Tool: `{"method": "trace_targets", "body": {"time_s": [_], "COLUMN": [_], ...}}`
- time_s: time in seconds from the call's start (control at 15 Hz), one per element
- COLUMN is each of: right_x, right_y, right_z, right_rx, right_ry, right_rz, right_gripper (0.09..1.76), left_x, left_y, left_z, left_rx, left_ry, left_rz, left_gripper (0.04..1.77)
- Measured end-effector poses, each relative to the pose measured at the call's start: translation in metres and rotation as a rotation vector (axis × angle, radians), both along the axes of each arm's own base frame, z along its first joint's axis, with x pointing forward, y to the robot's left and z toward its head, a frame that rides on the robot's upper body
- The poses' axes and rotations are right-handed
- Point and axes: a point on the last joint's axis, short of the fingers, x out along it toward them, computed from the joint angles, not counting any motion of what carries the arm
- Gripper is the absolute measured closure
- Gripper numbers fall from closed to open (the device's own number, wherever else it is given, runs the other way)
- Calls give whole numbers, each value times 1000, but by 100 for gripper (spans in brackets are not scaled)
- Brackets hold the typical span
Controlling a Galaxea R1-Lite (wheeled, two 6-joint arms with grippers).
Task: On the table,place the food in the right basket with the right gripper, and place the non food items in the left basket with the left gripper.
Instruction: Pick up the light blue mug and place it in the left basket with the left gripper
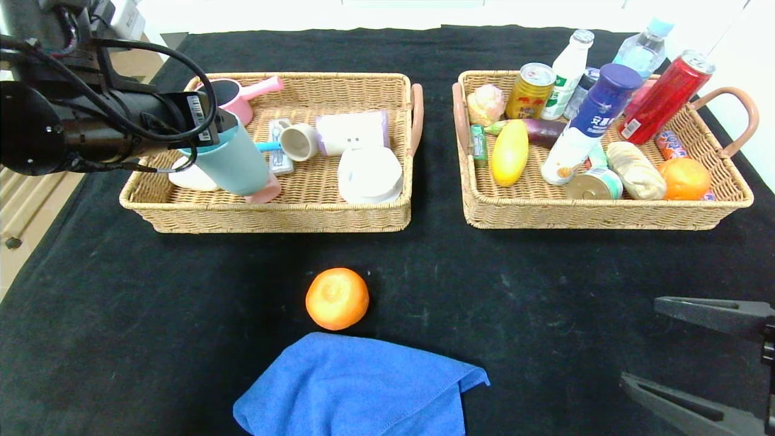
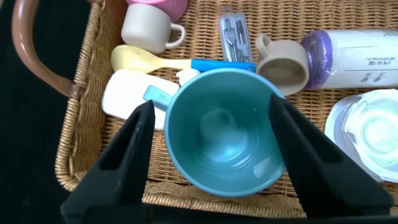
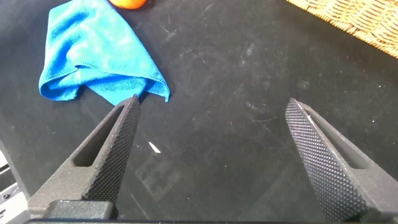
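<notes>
My left gripper (image 1: pixel 224 151) hangs over the left basket (image 1: pixel 272 221). The pale teal mug (image 2: pixel 221 134) sits between its wide-open jaws, tilted, with its base down in the basket. One jaw touches the mug; the other stands a small gap off beside the handle. Something pink (image 1: pixel 266 195) peeks from under the mug's base. An orange fruit (image 1: pixel 336 298) and the blue towel (image 1: pixel 357 387) lie on the table (image 1: pixel 151 315) in front. The white-and-blue bottle (image 1: pixel 584 127) lies in the right basket (image 1: pixel 605 215). My right gripper (image 1: pixel 640 342) is open and empty at the front right.
The left basket also holds a pink saucepan (image 1: pixel 242 97), cups, a spoon and white pieces. The right basket holds a red can (image 1: pixel 663 100), bottles, cans, a yellow fruit and another orange (image 1: pixel 684 178). The towel (image 3: pixel 93 50) lies just off the right gripper (image 3: pixel 212 101).
</notes>
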Motion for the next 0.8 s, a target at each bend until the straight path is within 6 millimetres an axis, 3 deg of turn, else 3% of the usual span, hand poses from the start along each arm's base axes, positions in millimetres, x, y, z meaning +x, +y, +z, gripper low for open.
{"method": "trace_targets", "body": {"time_s": [0.47,0.8], "right_x": [0,0], "right_y": [0,0], "right_z": [-1,-2], "right_rx": [-3,-4], "right_ry": [5,6], "right_rz": [1,2], "right_gripper": [14,14], "left_x": [-32,-72], "left_y": [-4,-33], "left_z": [14,4], "left_rx": [29,70], "left_ry": [10,136], "left_rz": [-46,-225], "left_gripper": [25,18]}}
